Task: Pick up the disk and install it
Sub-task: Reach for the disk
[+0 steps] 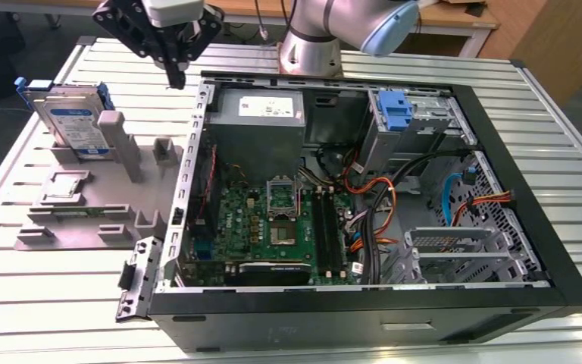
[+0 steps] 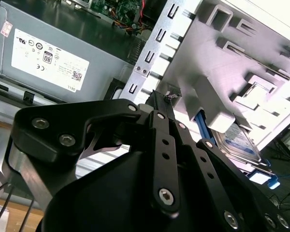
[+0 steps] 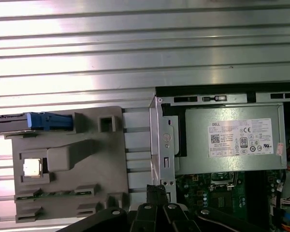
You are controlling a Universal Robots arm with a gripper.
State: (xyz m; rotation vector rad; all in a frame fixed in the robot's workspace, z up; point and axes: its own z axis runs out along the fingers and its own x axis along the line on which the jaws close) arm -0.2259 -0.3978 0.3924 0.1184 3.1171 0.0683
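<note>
Ribbed tabletop [image 1: 48,303] holds the disk [image 1: 76,125] upright in a stand [image 1: 114,144]; the clenched, empty claw [image 1: 175,76] nearby could clip the computer case [image 1: 192,144].

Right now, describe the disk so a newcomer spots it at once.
On the exterior view's left of the open computer case sits a grey fixture. The disk stands on edge in it, the only piece there with a white-and-blue label and blue rails.
</note>
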